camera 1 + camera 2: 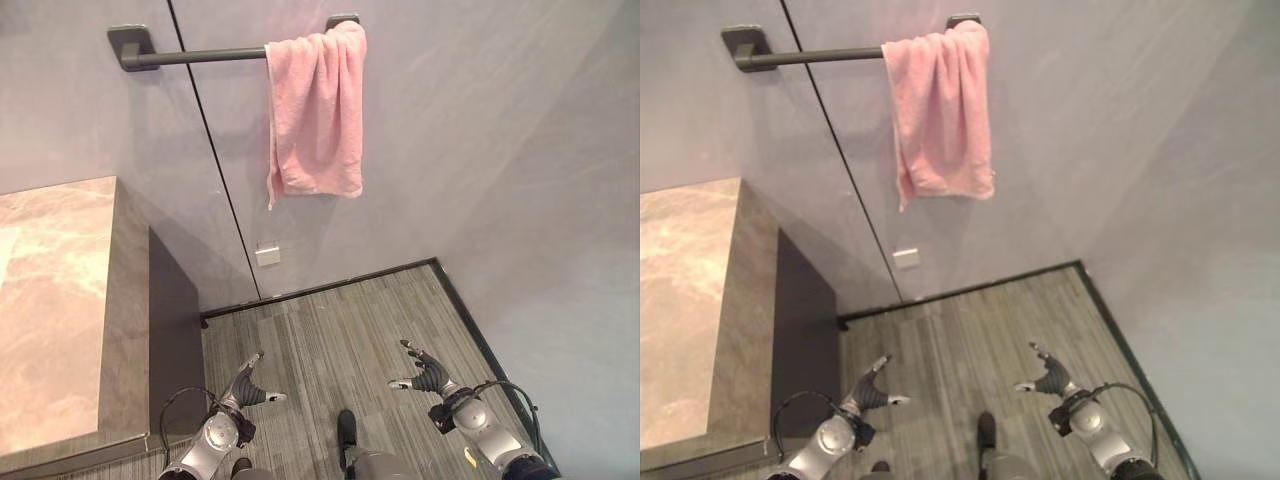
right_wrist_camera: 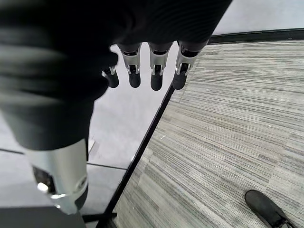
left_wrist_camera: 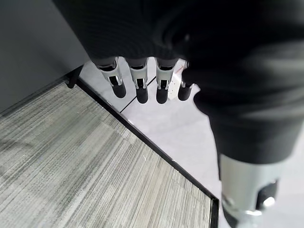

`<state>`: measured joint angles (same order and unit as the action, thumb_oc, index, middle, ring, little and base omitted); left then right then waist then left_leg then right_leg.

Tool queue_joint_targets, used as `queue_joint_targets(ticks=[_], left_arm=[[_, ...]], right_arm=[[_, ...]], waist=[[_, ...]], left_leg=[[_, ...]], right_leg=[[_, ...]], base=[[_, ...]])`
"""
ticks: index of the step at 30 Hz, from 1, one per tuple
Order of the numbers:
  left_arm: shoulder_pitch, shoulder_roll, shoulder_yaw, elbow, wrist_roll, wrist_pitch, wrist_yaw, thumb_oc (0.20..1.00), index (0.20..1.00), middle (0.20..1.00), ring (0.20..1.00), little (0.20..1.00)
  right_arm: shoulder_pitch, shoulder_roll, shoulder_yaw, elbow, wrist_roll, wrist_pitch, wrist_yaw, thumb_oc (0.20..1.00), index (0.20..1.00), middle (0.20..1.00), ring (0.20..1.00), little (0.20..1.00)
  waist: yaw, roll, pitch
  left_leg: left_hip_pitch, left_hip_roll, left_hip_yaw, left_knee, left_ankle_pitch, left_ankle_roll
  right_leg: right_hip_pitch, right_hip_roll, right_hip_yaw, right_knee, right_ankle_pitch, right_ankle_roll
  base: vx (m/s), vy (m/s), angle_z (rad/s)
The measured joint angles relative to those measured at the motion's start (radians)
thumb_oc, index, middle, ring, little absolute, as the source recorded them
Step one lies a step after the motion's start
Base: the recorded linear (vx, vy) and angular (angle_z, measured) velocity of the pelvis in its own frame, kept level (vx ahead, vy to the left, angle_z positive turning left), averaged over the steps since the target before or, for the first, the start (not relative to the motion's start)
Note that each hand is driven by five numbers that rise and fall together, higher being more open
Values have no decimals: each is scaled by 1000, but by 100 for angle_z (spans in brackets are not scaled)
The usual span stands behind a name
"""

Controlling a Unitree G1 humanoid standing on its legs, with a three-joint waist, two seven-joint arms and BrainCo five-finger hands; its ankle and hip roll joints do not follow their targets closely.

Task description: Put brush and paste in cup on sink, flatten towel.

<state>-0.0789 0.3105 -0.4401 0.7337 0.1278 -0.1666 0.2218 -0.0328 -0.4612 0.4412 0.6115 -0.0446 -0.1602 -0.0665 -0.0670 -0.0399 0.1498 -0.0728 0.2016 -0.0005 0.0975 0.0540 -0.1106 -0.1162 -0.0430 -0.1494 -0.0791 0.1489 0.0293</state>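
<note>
Pink towel (image 1: 317, 110) bunched on wall bar (image 1: 200, 55); marble counter (image 1: 55, 310) (bare); both hands (image 1: 250, 385) (image 1: 425, 375) relaxed, empty.

A dark towel bar (image 1: 195, 55) is fixed high on the far grey wall (image 1: 480, 130), and a pink towel (image 1: 317, 112) hangs bunched over its right end. At the left stands a counter (image 1: 55, 300) with a pale marbled stone top and dark side. Grey striped flooring (image 1: 340, 330) runs from the near edge to the wall's dark skirting.
</note>
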Motion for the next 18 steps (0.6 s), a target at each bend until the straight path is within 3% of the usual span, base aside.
queue_joint_targets(ticks=[1,2,3,4,5,6,10,14,15,16,18], left_arm=[[-19,-1,-9,5,0,1,0,1000,1000,1000,1000,1000],[-62,-3,-40,27,0,7,-1,1000,1000,1000,1000,1000],[-69,-3,-44,27,0,9,0,1000,1000,1000,1000,1000],[-75,-2,-47,27,0,9,1,1000,1000,1000,1000,1000],[-72,0,-47,30,0,13,1,1000,1000,1000,1000,1000],[-77,0,-53,30,0,17,0,1000,1000,1000,1000,1000],[-81,4,-43,25,-1,17,-1,1000,1000,1000,1000,1000],[-52,12,-34,25,-2,18,0,1000,1000,1000,1000,1000],[-43,23,-35,25,-2,18,0,1000,1000,1000,1000,1000],[-35,27,-36,30,-1,18,0,1000,1000,1000,1000,1000],[-22,48,-35,25,0,18,0,1000,1000,1000,1000,1000]], right_arm=[[6,-3,0,-1,-5,0,-1,1000,1000,1000,1000,1000],[48,-4,-20,-21,-9,3,-5,1000,1000,1000,1000,1000],[62,0,-26,-29,-9,7,-11,1000,1000,1000,1000,1000],[64,-1,-24,-38,-9,7,-16,1000,1000,1000,1000,1000],[45,-2,-19,-39,-10,8,-17,1000,1000,1000,1000,1000],[38,-2,-21,-37,-10,8,-20,1000,1000,1000,1000,1000],[63,31,-20,-13,-8,16,-19,1000,1000,1000,1000,1000],[64,59,-17,-15,-7,16,-15,1000,1000,1000,1000,1000],[64,72,-16,-15,-7,16,-14,1000,1000,1000,1000,1000],[66,76,-14,-14,-7,16,-13,1000,1000,1000,1000,1000],[49,78,-2,-20,-7,15,-13,1000,1000,1000,1000,1000]], waist=[[-6,-1,10],[-63,-6,19],[-64,-9,18],[-52,-6,17],[-57,0,18],[-68,17,15],[-70,-36,25],[-53,-30,21],[-52,-42,14],[-52,-42,10],[-41,-37,5]], left_leg=[[-15,-7,71,-7,33,18],[-44,10,403,19,12,88],[-41,3,488,49,-12,68],[-25,-35,453,47,-42,63],[14,-109,342,12,-103,74],[55,-140,260,-44,-141,84],[78,-177,265,-88,-129,107],[95,-177,292,-89,-135,120],[103,-201,287,-89,-136,120],[108,-205,284,-87,-142,126],[103,-212,286,-83,-151,140]], right_leg=[[-1,-13,-18,6,-4,-4],[0,-51,-106,-11,-7,-25],[-20,-56,-104,-5,-7,-22],[-43,-63,-83,17,-8,-17],[-79,-56,-50,42,-8,-10],[-86,-42,-38,44,10,-4],[-95,-57,3,40,13,21],[-119,-63,17,112,-23,46],[-132,-65,34,142,-11,47],[-131,-64,44,144,-1,32],[-131,-61,69,134,12,37]], base=[[-90,-54,172],[-57,0,142],[-75,32,92],[13,39,-39],[48,68,-57],[67,83,-53],[94,144,-24],[66,147,-16],[33,138,-1],[18,89,-14],[-22,83,-24]])
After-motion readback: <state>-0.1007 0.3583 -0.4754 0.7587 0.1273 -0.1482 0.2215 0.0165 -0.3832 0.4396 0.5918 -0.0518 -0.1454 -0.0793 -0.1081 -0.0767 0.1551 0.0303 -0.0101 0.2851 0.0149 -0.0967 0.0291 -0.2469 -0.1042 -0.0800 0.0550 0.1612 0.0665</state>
